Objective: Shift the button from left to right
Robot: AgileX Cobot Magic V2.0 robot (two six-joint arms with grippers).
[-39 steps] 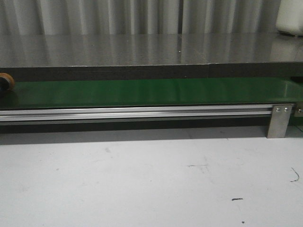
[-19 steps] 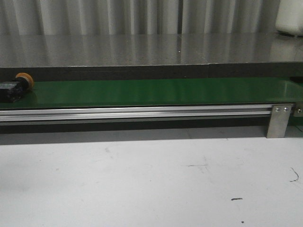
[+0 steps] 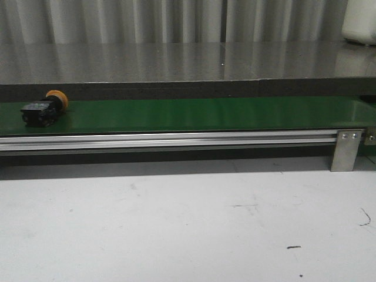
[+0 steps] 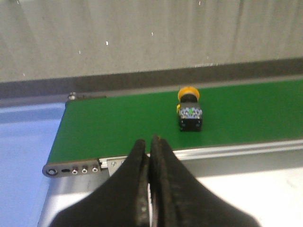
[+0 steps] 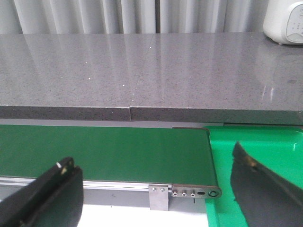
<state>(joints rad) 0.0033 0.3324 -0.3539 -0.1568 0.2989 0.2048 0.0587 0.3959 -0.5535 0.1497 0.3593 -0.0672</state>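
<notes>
The button [image 3: 44, 109] lies on its side on the green belt [image 3: 200, 114] near the belt's left end, orange cap toward the back, black body toward me. The left wrist view shows the same button [image 4: 189, 109] on the belt [image 4: 118, 127], beyond my left gripper [image 4: 149, 142]. That gripper is shut with nothing in it and hangs over the belt's near rail, apart from the button. My right gripper [image 5: 154, 163] is open and empty above the belt's right end [image 5: 189, 151]. Neither gripper shows in the front view.
An aluminium rail [image 3: 170, 140] with a bracket [image 3: 346, 150] runs along the belt's near side. A grey stone counter [image 3: 176, 61] stands behind. A bright green tray [image 5: 265, 151] lies past the belt's right end. A white object [image 5: 284, 21] sits on the counter's far right.
The button has travelled to the right along the belt, from the frame's left edge to fully in view. Nothing else has moved in the front view.
</notes>
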